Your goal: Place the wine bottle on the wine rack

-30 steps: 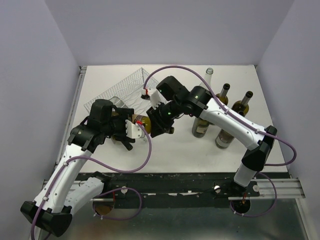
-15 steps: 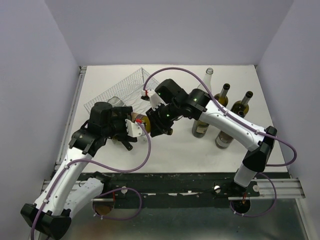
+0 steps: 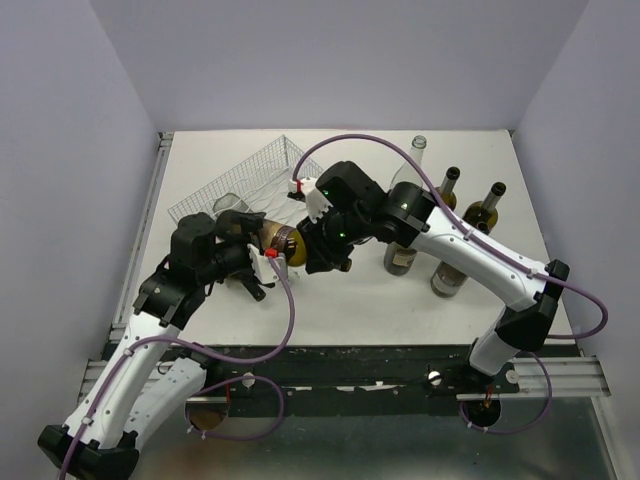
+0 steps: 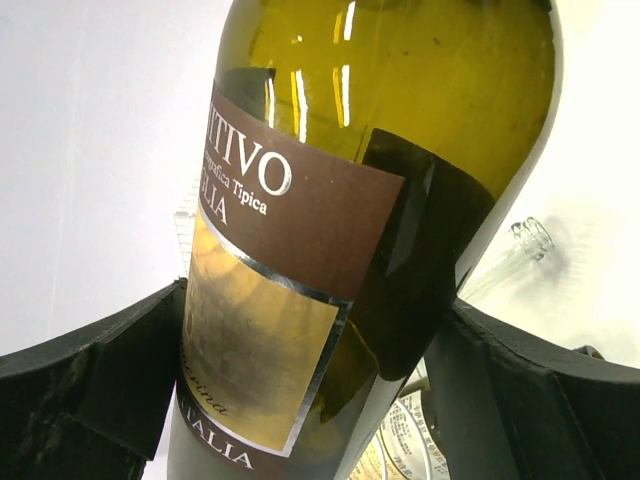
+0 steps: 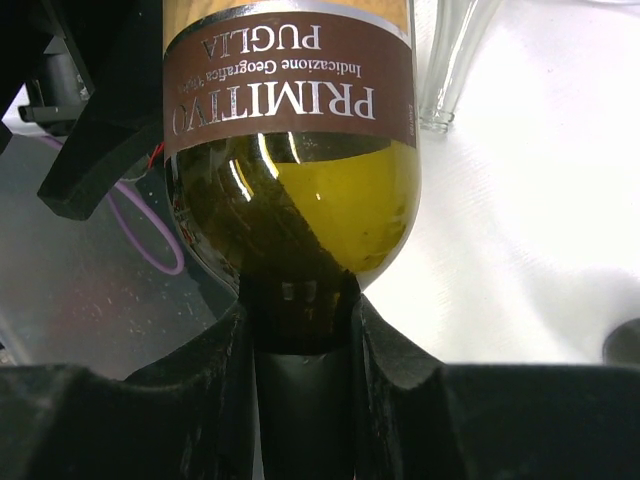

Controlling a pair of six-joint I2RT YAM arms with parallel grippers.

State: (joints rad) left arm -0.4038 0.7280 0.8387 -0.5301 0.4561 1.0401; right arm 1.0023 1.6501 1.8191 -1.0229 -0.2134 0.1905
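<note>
The wine bottle [image 3: 277, 238] is green glass with a brown and gold label and is held tilted above the table by my right arm. My left gripper [image 3: 252, 255] is open around its labelled body; in the left wrist view the bottle [image 4: 300, 250] fills the gap between the black fingers [image 4: 90, 390]. My right gripper [image 3: 308, 250] is shut on the neck; in the right wrist view the neck [image 5: 300, 330] sits tight between the pads [image 5: 395, 370]. The wine rack [image 3: 250, 178], a white wire-mesh tray, lies just behind and left of the bottle.
A clear bottle [image 3: 228, 205] lies in the rack and shows in the left wrist view [image 4: 520, 245]. Another clear bottle [image 3: 416, 160] and several green bottles [image 3: 447, 275] stand at the right, near the right arm. Grey walls close in the table.
The right gripper has kept its hold and the bottle has barely moved. More of the bottle's body shows between the grippers. The left arm has drawn back a little.
</note>
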